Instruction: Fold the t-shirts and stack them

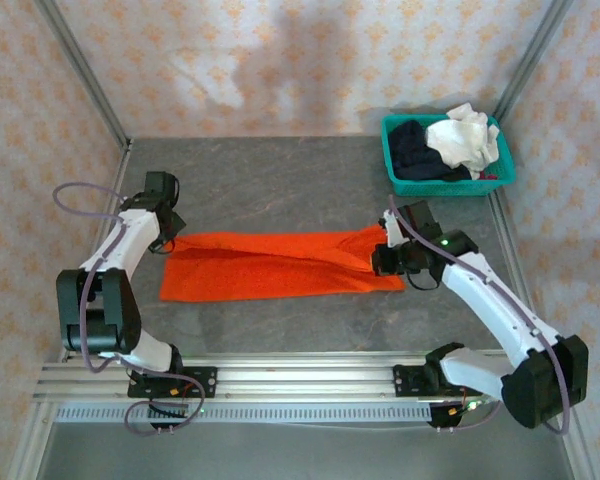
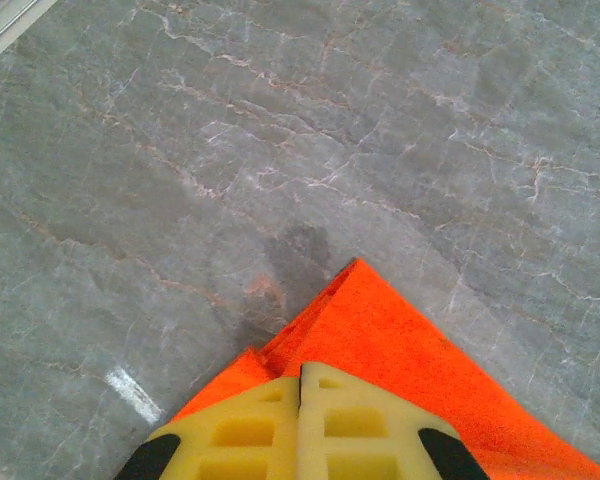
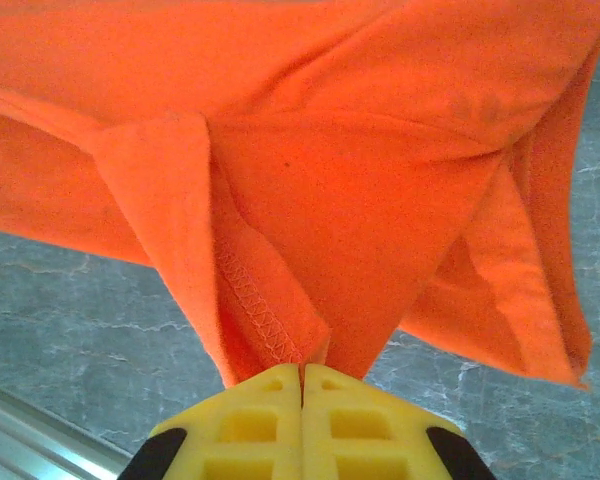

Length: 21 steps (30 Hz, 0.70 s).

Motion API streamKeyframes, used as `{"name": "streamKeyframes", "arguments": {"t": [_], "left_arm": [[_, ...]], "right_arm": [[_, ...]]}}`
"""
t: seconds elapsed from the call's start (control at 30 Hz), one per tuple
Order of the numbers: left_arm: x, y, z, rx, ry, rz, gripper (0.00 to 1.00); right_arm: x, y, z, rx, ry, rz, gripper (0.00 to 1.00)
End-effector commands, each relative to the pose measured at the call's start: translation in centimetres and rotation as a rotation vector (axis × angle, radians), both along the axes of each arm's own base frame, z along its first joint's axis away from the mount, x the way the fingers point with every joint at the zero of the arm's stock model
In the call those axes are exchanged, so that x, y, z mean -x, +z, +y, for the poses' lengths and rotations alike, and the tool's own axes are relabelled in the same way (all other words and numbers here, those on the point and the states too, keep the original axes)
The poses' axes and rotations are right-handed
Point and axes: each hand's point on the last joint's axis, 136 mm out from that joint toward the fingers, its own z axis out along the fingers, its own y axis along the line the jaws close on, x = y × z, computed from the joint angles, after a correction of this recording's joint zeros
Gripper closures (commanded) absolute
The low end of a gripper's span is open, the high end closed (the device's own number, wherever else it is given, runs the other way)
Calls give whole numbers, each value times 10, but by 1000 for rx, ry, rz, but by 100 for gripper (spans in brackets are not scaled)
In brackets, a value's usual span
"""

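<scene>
The bright orange cloth t-shirt (image 1: 280,265) lies in a long folded band on the grey marbled table (image 1: 310,190). The right gripper (image 3: 302,372) pinches its bunched right end. The left gripper (image 2: 300,385) is closed over the left corner, perhaps clamping it. White and dark navy shirts (image 1: 465,140) fill the teal plastic mesh basket (image 1: 450,186) at the far right.

Both arms reach forward, left fingers (image 2: 242,432) closed, right fingers (image 3: 248,425) clamped on orange t-shirt (image 3: 380,150).
</scene>
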Motion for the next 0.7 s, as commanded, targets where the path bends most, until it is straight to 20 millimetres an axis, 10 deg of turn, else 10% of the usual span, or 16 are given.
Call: {"name": "streamKeyframes", "arguments": {"t": [0.0,0.3,0.67], "left_arm": [[7,20,11,-49,24,-21,100],[7,42,10,-55,18,-66,100],[28,8,7,-38,27,6,100]], "right_arm": [[11,-4,-1,0,-11,44,100],[17,13,2,-48,-2,11,100],[18,-4,3,-34,-4,67,100]]}}
